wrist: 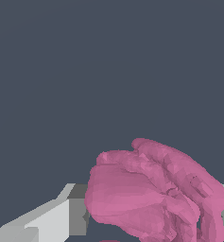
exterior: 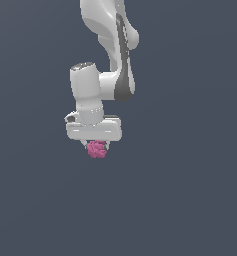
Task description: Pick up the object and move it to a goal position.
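In the exterior view, the smooth white, glossy robot arm [exterior: 107, 40] with a dark grey joint band comes down from the top edge and ends in a broad, rounded white claw [exterior: 96, 145] with its body set crosswise. Directly under that body sits the small magenta-pink, lumpy, bumpy-surfaced blob [exterior: 97, 149], irregular and roughly as tall as it is wide here, much narrower than the claw body. The claw is closed on the blob, whose upper part is tucked up between the short fingers, only partly visible. All around is a flat, even dark blue-grey background with no visible edge or shadow, so whether the blob touches anything below cannot be told. In the wrist view, the blob [wrist: 151, 194] is close and large, a faceted, folded mass with ridged lobes, its longer axis slanting across the frame. A pale grey, flat-faced finger [wrist: 52, 220] lies against one side of it. No writing shows.
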`<state>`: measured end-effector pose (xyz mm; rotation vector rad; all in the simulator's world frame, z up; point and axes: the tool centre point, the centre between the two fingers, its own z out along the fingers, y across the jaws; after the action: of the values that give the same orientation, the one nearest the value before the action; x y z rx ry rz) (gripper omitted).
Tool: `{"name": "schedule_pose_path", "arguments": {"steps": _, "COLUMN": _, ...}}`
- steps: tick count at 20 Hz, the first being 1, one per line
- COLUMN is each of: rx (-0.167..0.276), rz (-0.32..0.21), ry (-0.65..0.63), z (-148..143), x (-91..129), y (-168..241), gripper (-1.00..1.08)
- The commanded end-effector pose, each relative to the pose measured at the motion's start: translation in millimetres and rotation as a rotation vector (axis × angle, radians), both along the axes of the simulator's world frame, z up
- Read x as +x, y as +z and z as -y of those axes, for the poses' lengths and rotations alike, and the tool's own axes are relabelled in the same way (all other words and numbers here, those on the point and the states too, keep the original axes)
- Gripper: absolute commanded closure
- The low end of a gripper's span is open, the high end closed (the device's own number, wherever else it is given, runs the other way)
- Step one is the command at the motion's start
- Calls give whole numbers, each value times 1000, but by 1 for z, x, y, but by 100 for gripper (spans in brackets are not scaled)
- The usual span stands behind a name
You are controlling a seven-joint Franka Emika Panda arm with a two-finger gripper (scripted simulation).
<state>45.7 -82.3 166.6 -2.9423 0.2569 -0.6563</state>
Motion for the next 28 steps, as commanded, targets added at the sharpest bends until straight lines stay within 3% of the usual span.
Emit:
{"name": "schedule_pose_path", "arguments": {"steps": 1, "rx": 7, "rz": 52, "ry": 11, "z": 10, "x": 12, "y": 18, "gripper": 108}}
{"name": "schedule_pose_path", "arguments": {"steps": 14, "rx": 45, "rz": 296, "ry": 62, "z": 56, "x": 57, "y": 108, "gripper": 108}}
{"name": "schedule_pose_path", "arguments": {"steps": 28, "rx": 89, "rz": 555, "ry": 118, "z": 107, "x": 82, "y": 211, "gripper": 108}}
